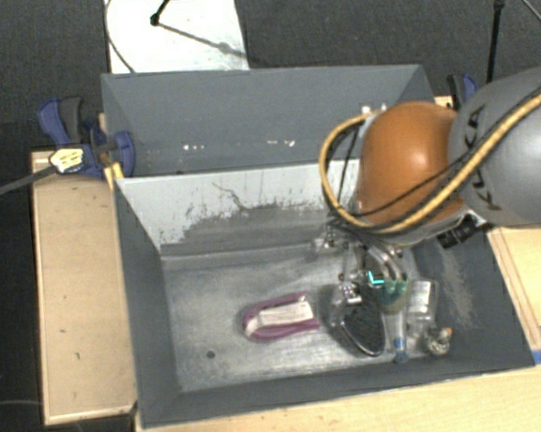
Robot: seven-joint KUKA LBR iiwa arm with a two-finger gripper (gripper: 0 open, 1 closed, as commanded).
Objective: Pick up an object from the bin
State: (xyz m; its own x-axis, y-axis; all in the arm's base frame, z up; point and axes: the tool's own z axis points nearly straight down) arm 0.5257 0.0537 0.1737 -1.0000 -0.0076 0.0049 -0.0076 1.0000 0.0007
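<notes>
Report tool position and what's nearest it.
Tool low over right side of bin floor. Nearest: black oval item, clear plastic piece. Clear of it at mid-floor: purple-and-white packet.

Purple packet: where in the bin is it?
Camera view: the purple packet lies on the bin floor, centre-front, left of a dark oval thing.

Your grey bin point(211, 291) is carrying a purple packet point(279, 318) at lower centre frame, a black oval point(361, 332) lying just right.
</notes>
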